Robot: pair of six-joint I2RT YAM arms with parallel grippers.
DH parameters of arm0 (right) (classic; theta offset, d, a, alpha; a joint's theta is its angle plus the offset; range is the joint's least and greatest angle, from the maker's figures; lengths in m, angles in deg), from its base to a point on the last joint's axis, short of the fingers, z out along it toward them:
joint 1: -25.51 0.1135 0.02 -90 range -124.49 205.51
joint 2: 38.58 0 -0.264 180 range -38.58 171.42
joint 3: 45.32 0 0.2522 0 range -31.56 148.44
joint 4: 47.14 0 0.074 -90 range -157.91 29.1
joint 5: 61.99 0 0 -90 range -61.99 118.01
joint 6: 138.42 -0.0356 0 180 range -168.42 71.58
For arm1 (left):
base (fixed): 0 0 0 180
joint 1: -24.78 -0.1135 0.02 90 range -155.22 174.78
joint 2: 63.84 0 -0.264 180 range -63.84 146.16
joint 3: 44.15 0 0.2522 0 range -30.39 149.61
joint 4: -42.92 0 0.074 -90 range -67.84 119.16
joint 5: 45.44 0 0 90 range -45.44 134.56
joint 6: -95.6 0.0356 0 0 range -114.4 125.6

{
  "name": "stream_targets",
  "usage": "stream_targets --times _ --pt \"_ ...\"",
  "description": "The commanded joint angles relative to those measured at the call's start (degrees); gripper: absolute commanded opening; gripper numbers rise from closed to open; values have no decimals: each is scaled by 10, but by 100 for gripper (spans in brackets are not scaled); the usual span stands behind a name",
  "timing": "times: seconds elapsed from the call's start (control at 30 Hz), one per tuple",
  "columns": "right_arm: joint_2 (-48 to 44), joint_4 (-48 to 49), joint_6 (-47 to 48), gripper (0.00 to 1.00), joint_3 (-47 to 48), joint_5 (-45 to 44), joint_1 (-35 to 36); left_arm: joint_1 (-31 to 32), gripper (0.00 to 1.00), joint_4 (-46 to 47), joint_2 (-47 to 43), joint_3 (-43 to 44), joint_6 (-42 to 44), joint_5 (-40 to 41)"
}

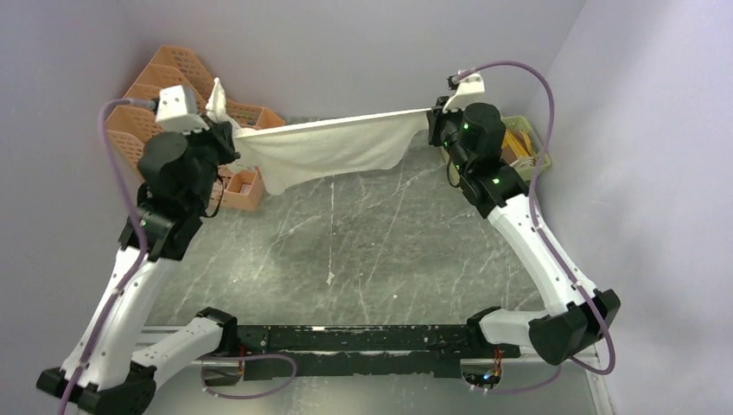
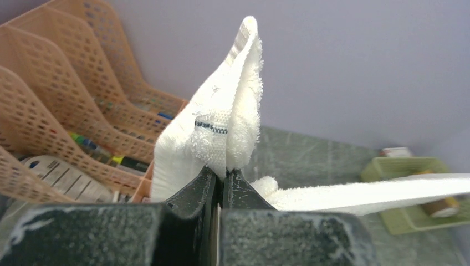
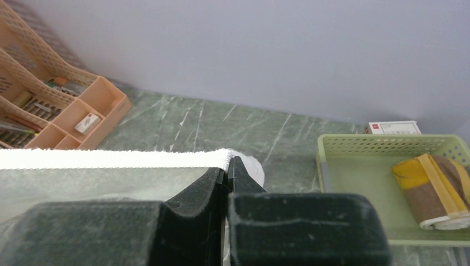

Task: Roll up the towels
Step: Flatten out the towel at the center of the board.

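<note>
Two towels are showing. One cream-white terry towel (image 1: 328, 147) is hanging stretched above the marbled green table (image 1: 363, 259), its two upper corners being pinched in tightly closed jaws, one by the left gripper (image 2: 223, 176) and one by the right gripper (image 3: 228, 166). One mustard-and-brown towel (image 3: 429, 188) is lying rolled in the perforated green basket (image 3: 382, 143).

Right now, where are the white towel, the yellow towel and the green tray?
white towel (image 1: 333, 149): top view, middle of the stretched cloth.
yellow towel (image 3: 432, 191): right wrist view, side of the roll.
green tray (image 3: 360, 145): right wrist view, far wall.
</note>
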Motion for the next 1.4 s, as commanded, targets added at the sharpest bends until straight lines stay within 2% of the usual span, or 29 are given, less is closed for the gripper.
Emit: stream_targets --times 0.0,0.1,0.23,0.33,0.43,0.6,0.7,0.8,0.87,0.97,1.0,1.03,1.07,1.1,1.13,1.17,1.27,1.37 --pt "-49 -36 6 0 50 -69 -45 -12 7 16 -62 -23 -4 16" --pt "-74 -52 -1 0 73 -54 -46 -12 7 12 -95 -35 -6 -21" --pt "-146 -48 -13 0 66 -1 -46 -12 7 0 -136 -22 -25 -110" --pt "-215 -35 -16 0 39 50 -46 -12 7 -50 -154 -9 -100 -146" --pt "-270 -74 -28 0 23 73 -46 -12 7 -111 -173 -41 -191 -179" --pt "-324 -189 -24 0 -25 20 -46 -12 7 -250 -219 -131 -340 -145" --pt "-306 -260 -37 0 -32 -38 -46 -12 7 -302 -234 -171 -394 -127" --pt "-250 -298 -64 0 -37 -75 -46 -12 7 -321 -205 -188 -413 -113" --pt "-209 -292 -84 0 -54 -72 -46 -12 7 -284 -174 -212 -404 -112" --pt "-146 -231 -110 0 -94 -61 -46 -11 7 -200 -89 -248 -382 -106" --pt "-119 -210 -118 0 -101 -61 -49 -11 9 -172 -51 -253 -373 -104" --pt "-87 -191 -125 2 -101 -61 -55 -11 25 -136 -12 -249 -356 -105" --pt "-51 -173 -128 27 -96 -54 -65 -11 50 -105 35 -242 -339 -110" --pt "-16 -157 -127 67 -87 -41 -77 -12 78 -79 86 -222 -322 -119" --pt "27 -149 -127 93 -68 -24 -93 -12 97 -63 138 -193 -298 -123" --pt "67 -155 -130 99 -42 -11 -106 -11 100 -67 194 -153 -281 -119" --pt "134 -166 -127 100 24 10 -124 -11 99 -155 325 -4 -250 -75" --pt "98 -118 -121 100 6 26 -125 -11 99 -152 336 54 -227 -49"
